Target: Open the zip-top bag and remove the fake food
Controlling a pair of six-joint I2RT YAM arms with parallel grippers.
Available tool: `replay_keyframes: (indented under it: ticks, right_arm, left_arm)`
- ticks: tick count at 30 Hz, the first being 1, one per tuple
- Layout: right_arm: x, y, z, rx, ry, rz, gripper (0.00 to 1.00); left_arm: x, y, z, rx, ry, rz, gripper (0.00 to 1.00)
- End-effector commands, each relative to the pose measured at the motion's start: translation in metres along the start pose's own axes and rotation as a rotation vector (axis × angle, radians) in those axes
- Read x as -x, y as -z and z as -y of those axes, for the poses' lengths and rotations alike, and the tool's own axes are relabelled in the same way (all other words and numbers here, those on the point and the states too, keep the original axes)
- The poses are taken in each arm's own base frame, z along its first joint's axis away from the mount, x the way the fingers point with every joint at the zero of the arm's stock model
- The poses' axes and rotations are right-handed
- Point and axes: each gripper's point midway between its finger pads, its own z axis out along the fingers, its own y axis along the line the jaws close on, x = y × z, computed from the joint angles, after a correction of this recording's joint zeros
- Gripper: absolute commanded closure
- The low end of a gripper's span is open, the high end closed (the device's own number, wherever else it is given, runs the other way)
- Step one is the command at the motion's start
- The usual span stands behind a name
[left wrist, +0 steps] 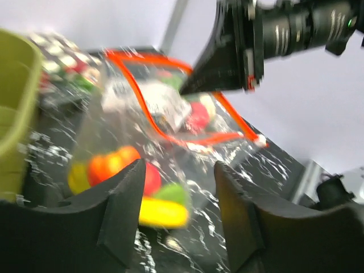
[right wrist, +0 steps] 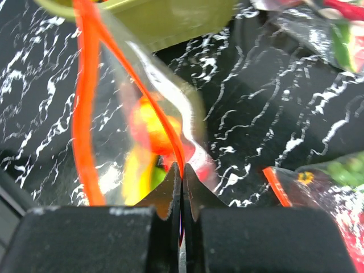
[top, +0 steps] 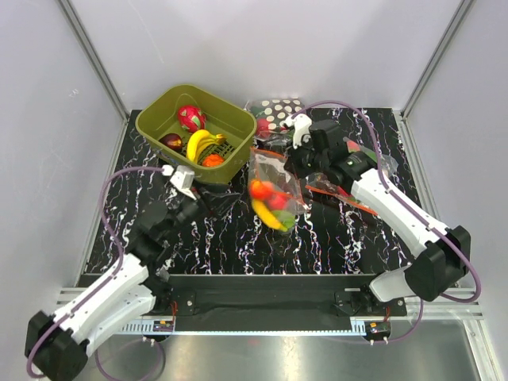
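Observation:
The zip-top bag (top: 274, 186) hangs mid-table, its orange-red zip strip (right wrist: 85, 108) gaping open at the top. My right gripper (top: 292, 163) is shut on one side of that strip (right wrist: 181, 170) and holds the bag up. Inside lie the fake food pieces (top: 270, 202): red, orange, green and a yellow banana-like piece (left wrist: 162, 211). My left gripper (top: 194, 208) is open and empty, high over the table to the left of the bag; in its wrist view the bag (left wrist: 142, 131) hangs just beyond its fingers (left wrist: 122, 193).
An olive-green bin (top: 155, 119) at the back left holds a dragon fruit toy (top: 190, 117), a banana and other toys. A polka-dot bag (top: 278, 109) lies at the back. Another clear bag with vegetables (top: 341, 190) lies under my right arm.

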Motion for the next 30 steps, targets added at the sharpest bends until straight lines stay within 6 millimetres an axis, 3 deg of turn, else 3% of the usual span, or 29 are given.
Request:
replay_keyframes:
  ticks: [1, 3, 5, 7, 8, 9, 18, 21, 30]
  right_arm:
    - [0.037, 0.021, 0.007, -0.057, -0.035, 0.125, 1.00]
    - [0.037, 0.021, 0.006, -0.057, -0.073, 0.130, 1.00]
    - [0.038, 0.022, 0.005, -0.055, -0.078, 0.136, 1.00]
    - [0.034, 0.021, 0.004, -0.046, -0.077, 0.131, 1.00]
    - [0.033, 0.020, 0.003, -0.043, -0.081, 0.126, 1.00]
    - [0.030, 0.019, 0.003, -0.040, -0.082, 0.118, 1.00]
    - [0.008, 0.005, -0.010, 0.043, -0.108, 0.075, 1.00]
    - [0.004, 0.002, -0.014, 0.073, -0.106, 0.068, 1.00]
    - [-0.006, -0.004, -0.024, 0.134, -0.108, 0.045, 1.00]
  left_arm:
    - [0.021, -0.025, 0.026, -0.110, 0.033, 0.033, 0.43]
    - [0.018, -0.036, 0.030, -0.130, 0.073, 0.014, 0.41]
    - [0.002, -0.049, 0.024, -0.129, 0.103, -0.032, 0.40]
    - [0.005, -0.057, 0.028, -0.159, 0.136, -0.004, 0.38]
    - [-0.004, -0.063, 0.024, -0.156, 0.157, -0.021, 0.37]
    - [0.005, -0.068, 0.028, -0.183, 0.158, 0.017, 0.36]
    - [-0.023, -0.112, 0.001, -0.110, 0.260, -0.039, 0.32]
    - [-0.034, -0.121, -0.005, -0.102, 0.287, -0.058, 0.31]
    - [-0.036, -0.135, -0.009, -0.102, 0.347, -0.037, 0.28]
